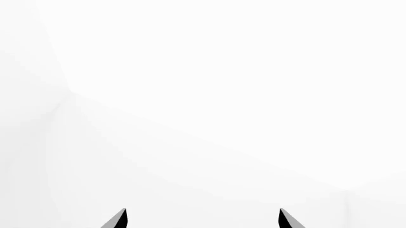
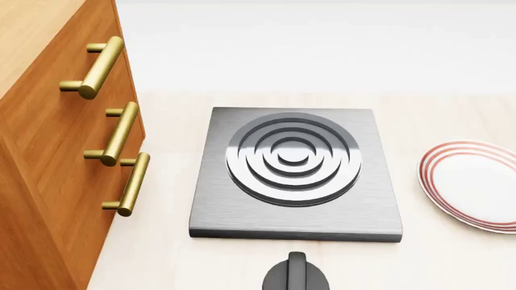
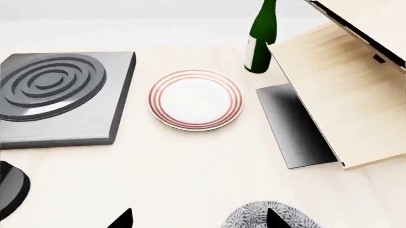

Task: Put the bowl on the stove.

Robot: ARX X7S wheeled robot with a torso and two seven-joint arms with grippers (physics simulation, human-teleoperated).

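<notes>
Your left wrist view shows only blank white past the left gripper (image 1: 201,219), its tips spread wide on nothing. In your head view the stove (image 2: 296,175) lies bare, dead ahead. Your right wrist view puts the bowl (image 3: 269,217) just under the open, empty right gripper (image 3: 199,219), so that arm is nearer; the stove sits off to the left, beside the plate (image 3: 196,99).

Head view: steeply down, close over stove (image 2: 295,175) and plate (image 2: 475,184). Right wrist view: low, slanting across the same stove (image 3: 60,97) and plate (image 3: 196,99). Left wrist view: facing blank white only.
</notes>
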